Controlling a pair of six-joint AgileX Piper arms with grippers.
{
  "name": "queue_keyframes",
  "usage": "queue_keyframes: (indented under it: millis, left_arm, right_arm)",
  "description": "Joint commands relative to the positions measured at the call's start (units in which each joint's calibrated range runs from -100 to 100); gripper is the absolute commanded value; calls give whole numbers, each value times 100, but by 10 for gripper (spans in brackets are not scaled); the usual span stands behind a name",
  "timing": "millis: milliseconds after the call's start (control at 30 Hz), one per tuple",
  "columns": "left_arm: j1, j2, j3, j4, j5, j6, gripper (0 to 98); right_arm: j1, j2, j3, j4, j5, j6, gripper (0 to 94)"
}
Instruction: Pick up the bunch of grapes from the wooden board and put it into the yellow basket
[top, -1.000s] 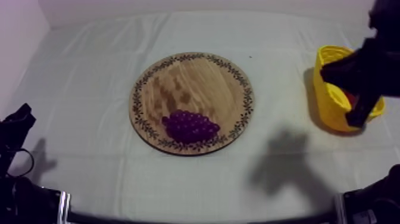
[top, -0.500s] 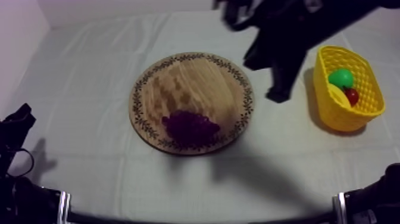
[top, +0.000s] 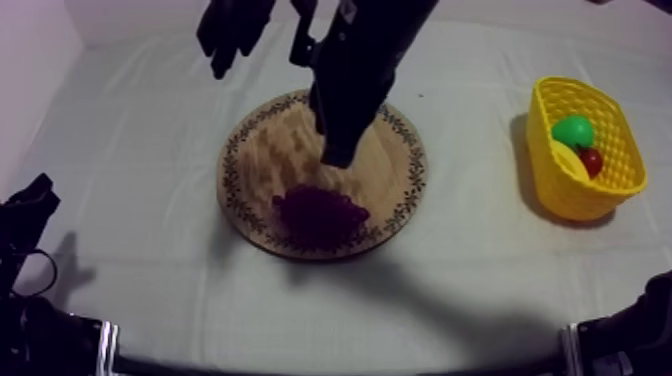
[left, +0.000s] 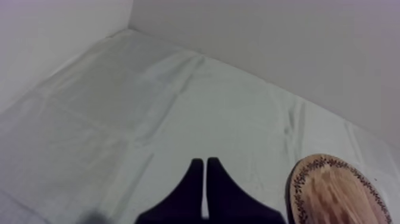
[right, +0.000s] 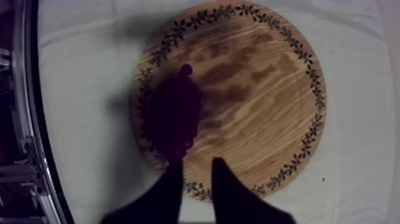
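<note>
The bunch of grapes (top: 320, 213) lies on the wooden board (top: 270, 140), not picked up yet. The right tool (right: 196, 163) hangs over the board just beside the grapes, fingers apart and empty. The left tool (left: 205, 168) is closed on nothing. The yellow basket (top: 560, 195) sits well apart on the tabletop (top: 150, 120). Grabbing, carrying and dropping are all left to do.

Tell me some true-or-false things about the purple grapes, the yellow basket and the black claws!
1. The purple bunch of grapes lies on the round wooden board. True.
2. The yellow basket is empty. False: toy fruit lies in it, including a small red fruit.
3. The right claw is open above the board. True.
4. The left claw grips the grapes. False: it is shut on nothing.
</note>
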Motion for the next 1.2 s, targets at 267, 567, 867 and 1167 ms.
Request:
queue_keyframes:
  millis: [267, 567, 867, 1167]
  left_arm:
    - [2, 3, 4, -4, 3, -1, 0]
    - [2, 3, 4, -4, 3, -1, 0]
    - [2, 3, 4, -4, 3, -1, 0]
    - [2, 3, 4, -4, 3, -1, 0]
  right_arm:
    - [22, 45, 10, 26, 71, -81, 690]
    - [-103, 391, 472, -69, -132, -181, 741]
    - [-206, 1273, 865, -202, -673, -192, 746]
    - [-146, 2230, 398, -233, -901, -209, 746]
